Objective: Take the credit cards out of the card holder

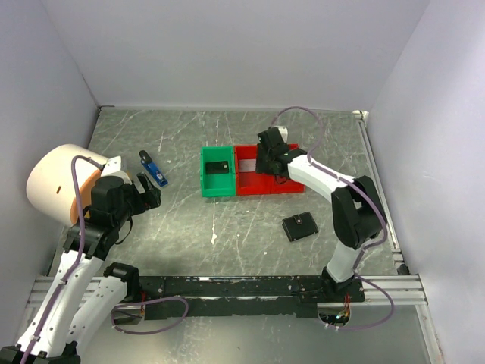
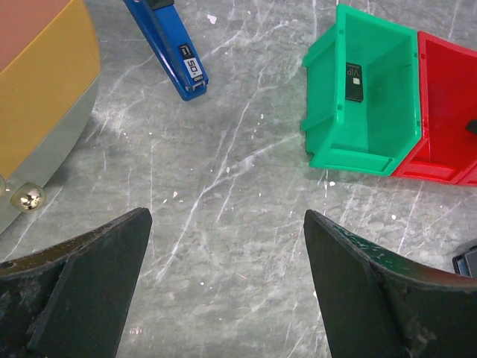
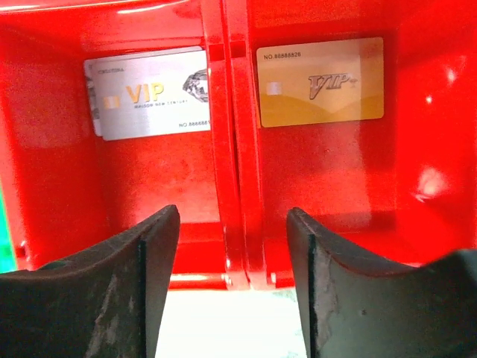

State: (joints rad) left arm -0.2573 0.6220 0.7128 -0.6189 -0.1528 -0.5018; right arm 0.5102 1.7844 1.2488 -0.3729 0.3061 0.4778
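Lying flat in the red bins [image 3: 440, 89], a silver card [image 3: 149, 93] and a gold card [image 3: 320, 82] both read VIP; the right claw [image 3: 232, 250] and left claw [image 2: 227, 250] gape apart, empty.

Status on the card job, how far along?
Done: black card in the green bin, silver card and gold card in the red bins. In hand: nothing; right gripper open above the red bins, left gripper open. Left: card holder lies on the table; its contents can't be seen.
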